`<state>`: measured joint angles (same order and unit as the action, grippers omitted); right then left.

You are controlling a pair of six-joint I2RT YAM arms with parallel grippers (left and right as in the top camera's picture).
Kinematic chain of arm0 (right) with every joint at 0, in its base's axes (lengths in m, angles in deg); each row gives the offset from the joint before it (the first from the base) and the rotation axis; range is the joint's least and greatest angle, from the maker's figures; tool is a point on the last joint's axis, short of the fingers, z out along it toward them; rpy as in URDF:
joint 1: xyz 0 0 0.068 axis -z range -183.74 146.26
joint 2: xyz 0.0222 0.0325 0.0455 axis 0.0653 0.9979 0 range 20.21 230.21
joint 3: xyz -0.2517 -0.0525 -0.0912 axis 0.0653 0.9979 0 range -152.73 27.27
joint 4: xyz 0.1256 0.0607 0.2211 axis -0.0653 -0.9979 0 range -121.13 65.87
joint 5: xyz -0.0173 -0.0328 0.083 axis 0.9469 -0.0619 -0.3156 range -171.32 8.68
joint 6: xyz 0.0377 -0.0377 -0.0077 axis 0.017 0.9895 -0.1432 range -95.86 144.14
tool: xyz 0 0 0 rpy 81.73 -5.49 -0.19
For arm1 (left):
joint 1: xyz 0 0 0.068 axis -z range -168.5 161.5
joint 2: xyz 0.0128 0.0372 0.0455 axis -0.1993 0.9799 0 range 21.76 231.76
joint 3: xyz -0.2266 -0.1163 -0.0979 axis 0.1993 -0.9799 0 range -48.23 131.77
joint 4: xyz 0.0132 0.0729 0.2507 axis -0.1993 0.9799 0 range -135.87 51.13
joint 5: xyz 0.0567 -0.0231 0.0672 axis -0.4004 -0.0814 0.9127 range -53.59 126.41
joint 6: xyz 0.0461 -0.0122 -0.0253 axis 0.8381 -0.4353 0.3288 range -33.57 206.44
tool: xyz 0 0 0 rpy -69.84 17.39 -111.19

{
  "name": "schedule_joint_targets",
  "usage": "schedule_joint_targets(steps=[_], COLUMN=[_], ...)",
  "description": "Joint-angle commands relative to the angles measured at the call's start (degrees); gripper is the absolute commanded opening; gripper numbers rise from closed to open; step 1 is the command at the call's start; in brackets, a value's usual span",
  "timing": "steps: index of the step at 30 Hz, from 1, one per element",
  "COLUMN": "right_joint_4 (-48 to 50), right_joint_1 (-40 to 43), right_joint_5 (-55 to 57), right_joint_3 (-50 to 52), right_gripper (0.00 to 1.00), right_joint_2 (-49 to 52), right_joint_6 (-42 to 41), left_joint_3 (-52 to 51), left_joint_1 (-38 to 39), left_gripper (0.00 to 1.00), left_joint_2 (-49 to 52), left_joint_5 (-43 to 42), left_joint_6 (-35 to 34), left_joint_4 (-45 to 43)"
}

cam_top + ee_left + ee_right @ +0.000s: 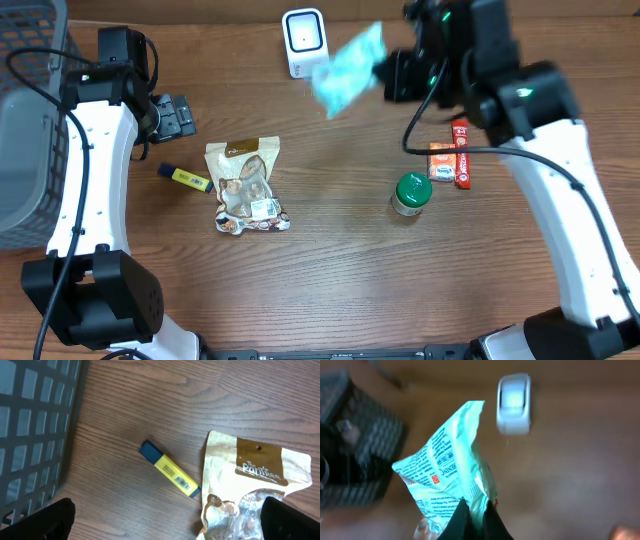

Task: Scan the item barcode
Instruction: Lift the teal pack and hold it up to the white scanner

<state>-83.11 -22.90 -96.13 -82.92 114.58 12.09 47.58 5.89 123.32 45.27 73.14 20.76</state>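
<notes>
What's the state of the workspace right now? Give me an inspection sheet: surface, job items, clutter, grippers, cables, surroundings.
Surface: brown wood-grain table, no spills seen.
Job's things: pale green printed plastic packet held in the air beside the white box-shaped barcode scanner.
Clutter: brown-and-cream snack pouch lying flat; yellow highlighter with dark blue cap beside it; green-lidded jar upright; orange box and red box side by side.
Grippers: left gripper open, empty; right gripper shut on the packet.
Cables: black cables looping off both arms.
Surroundings: grey plastic lattice basket at the table's left edge.
</notes>
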Motion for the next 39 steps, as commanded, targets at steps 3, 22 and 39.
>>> schedule_joint_targets(steps=[3,22,39], right_joint_4=[9.6,56.7,81.7], right_joint_1=[-2.0,-12.6,-12.3], right_joint_5=[20.1,50.7,56.5], right_joint_3=[-6.8,-6.8,-6.8], right_gripper=[0.03,0.03,0.03], right_joint_2=[1.4,32.5,47.7], right_joint_6=[10.7,55.0,59.8], left_joint_3=[0.0,0.0,0.0], left_joint_1=[0.4,0.4,0.4], left_gripper=[1.00,1.00,1.00], left_joint_2=[-0.8,-0.8,-0.8], left_joint_5=[0.5,0.5,0.5], left_joint_6=[0.5,0.5,0.5], left_joint_4=[0.0,0.0,0.0])
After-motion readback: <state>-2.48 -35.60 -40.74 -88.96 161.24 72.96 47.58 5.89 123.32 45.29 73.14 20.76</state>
